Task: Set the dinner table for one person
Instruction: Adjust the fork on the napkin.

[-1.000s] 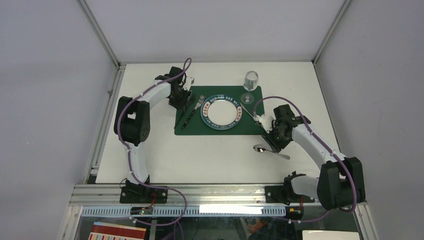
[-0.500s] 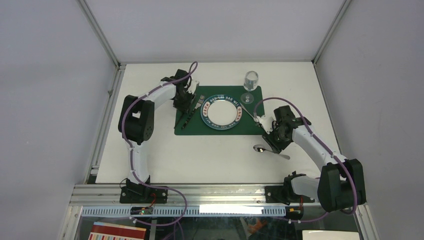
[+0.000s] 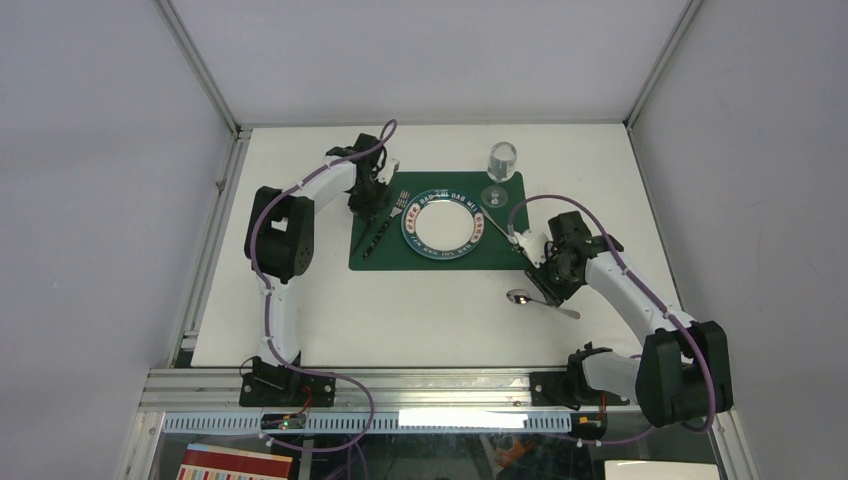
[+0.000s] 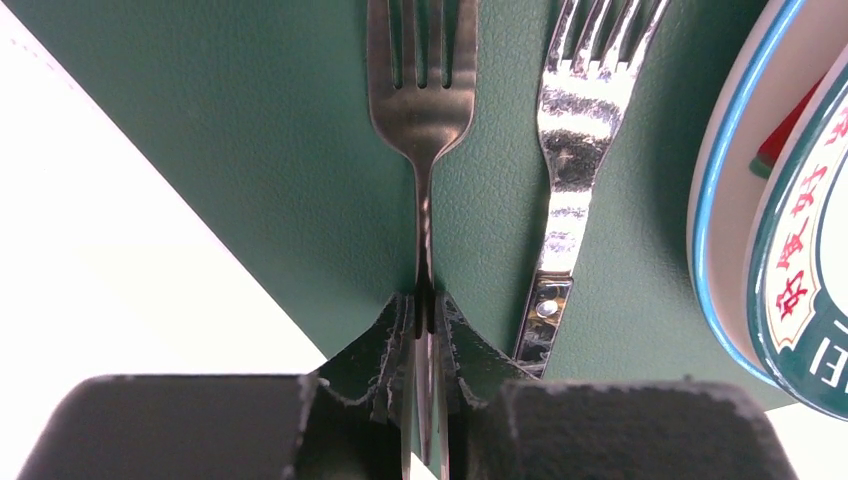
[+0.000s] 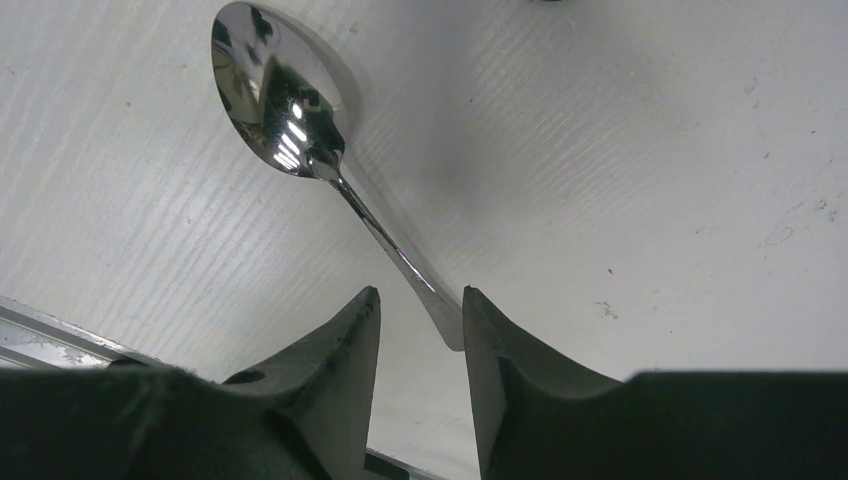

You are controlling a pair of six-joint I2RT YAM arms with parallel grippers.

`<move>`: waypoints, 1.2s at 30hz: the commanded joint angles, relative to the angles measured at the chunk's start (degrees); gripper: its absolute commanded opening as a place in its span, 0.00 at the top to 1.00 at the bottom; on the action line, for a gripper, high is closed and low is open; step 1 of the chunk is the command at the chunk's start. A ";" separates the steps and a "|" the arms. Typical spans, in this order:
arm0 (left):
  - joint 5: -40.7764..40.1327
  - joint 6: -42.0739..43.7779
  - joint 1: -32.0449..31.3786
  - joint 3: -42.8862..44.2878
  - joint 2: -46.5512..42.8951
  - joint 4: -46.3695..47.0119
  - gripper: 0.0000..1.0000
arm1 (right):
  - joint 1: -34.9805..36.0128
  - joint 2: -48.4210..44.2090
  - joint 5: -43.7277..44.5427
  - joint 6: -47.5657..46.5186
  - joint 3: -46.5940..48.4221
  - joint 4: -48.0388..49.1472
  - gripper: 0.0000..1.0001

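Top view: the white bench (image 3: 330, 320) carries a green placemat (image 3: 420, 260) with a plate (image 3: 442, 222) on it and a glass (image 3: 503, 160) at the placemat's far right corner.

Left wrist: the left end effector (image 4: 425, 320) is clenched on a dark fork (image 4: 422, 110) at the placemat's left edge, with a shiny fork (image 4: 568, 130) beside it.

Right wrist: the right end effector (image 5: 420, 330) is released, off the placemat, with the handle end of a spoon (image 5: 285, 110) between its fingers.

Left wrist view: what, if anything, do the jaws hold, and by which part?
The darker fork, pinched on its thin handle, around the middle.
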 commanded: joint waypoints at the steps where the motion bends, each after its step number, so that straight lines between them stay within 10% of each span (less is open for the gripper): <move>1: 2.13 -2.20 -1.96 3.65 2.23 1.81 0.90 | -0.31 -1.88 0.81 -0.15 0.13 0.75 0.61; 19: -3.48 -3.29 -2.09 4.21 -2.32 2.04 0.70 | -0.36 -2.79 1.65 -0.06 -0.15 0.68 0.57; 36: -2.54 -2.03 -1.58 3.70 -26.55 -4.82 0.55 | -0.47 6.55 -3.96 -1.75 2.50 3.60 0.54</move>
